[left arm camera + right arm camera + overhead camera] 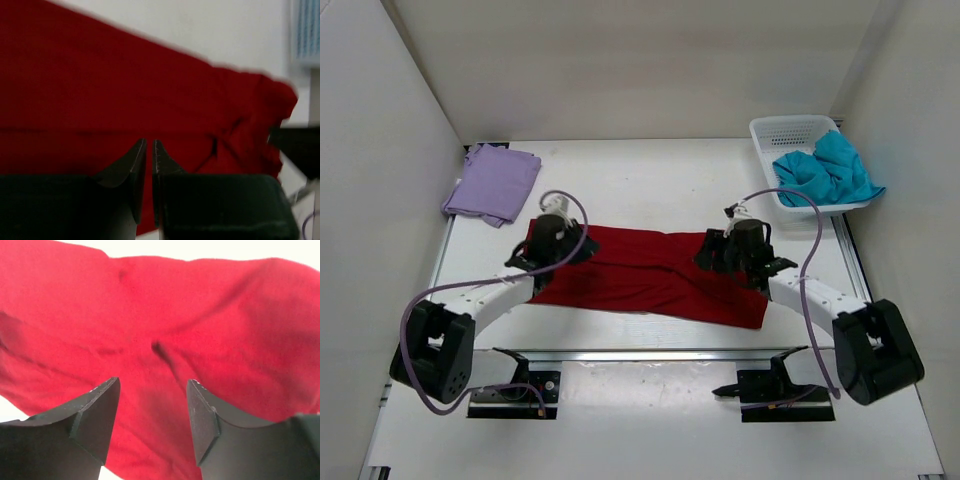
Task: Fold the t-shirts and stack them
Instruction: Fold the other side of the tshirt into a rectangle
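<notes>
The deep red t-shirt (pixel 640 275) lies as a long folded band across the middle of the table. My left gripper (pixel 555 240) is over its left end; in the left wrist view the gripper (pixel 149 142) has its jaws pressed together above the red cloth (pixel 100 85), holding nothing. My right gripper (pixel 730 248) is over the shirt's right part; in the right wrist view the gripper (pixel 154 382) is open just above the red cloth (pixel 200 315), holding nothing. The lavender t-shirt (pixel 495 183) lies folded at the far left. The teal t-shirt (pixel 825 170) is bunched in the basket.
A white lattice basket (pixel 790 125) stands at the far right corner, with teal cloth hanging over its right rim. White walls close in the back and both sides. A metal rail (pixel 650 355) runs along the near edge by the arm bases.
</notes>
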Action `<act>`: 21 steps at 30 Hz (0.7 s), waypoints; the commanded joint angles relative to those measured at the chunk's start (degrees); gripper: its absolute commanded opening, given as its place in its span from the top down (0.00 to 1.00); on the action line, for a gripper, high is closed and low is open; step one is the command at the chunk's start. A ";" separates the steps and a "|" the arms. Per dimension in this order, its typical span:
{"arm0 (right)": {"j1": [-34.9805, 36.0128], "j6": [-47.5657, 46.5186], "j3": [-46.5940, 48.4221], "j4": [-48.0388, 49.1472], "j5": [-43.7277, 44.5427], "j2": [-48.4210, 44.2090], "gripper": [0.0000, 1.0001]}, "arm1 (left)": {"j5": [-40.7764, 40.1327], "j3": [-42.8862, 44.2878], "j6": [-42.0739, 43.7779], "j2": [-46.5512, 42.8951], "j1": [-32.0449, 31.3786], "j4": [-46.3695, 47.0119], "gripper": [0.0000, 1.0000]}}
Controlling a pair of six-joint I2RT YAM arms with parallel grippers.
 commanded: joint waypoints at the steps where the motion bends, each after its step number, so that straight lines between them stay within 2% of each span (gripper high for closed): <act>1: -1.91 -3.17 2.95 8.74 -2.24 3.13 0.46 | 0.83 -3.57 -0.58 -0.85 -7.00 4.54 0.79; 4: -3.41 -2.45 1.11 14.09 -5.33 5.33 0.43 | 1.88 -6.91 -1.89 -1.38 -9.21 6.38 0.80; 10: -5.08 -2.20 2.33 19.10 -12.52 13.32 0.44 | 4.52 -12.45 -3.74 -5.07 -8.51 9.02 0.80; 13: -5.08 -1.05 1.63 20.69 -13.24 13.68 0.46 | 3.82 -14.03 -3.74 -7.09 -8.51 8.84 0.79; 17: -5.43 -0.08 -0.82 21.66 -15.52 12.98 0.56 | 4.96 -16.67 -5.14 -8.67 -8.16 10.51 0.80; 21: -3.94 -0.43 -1.89 20.44 -15.43 11.57 0.77 | 5.14 -17.46 -5.50 -9.02 -7.46 10.95 0.80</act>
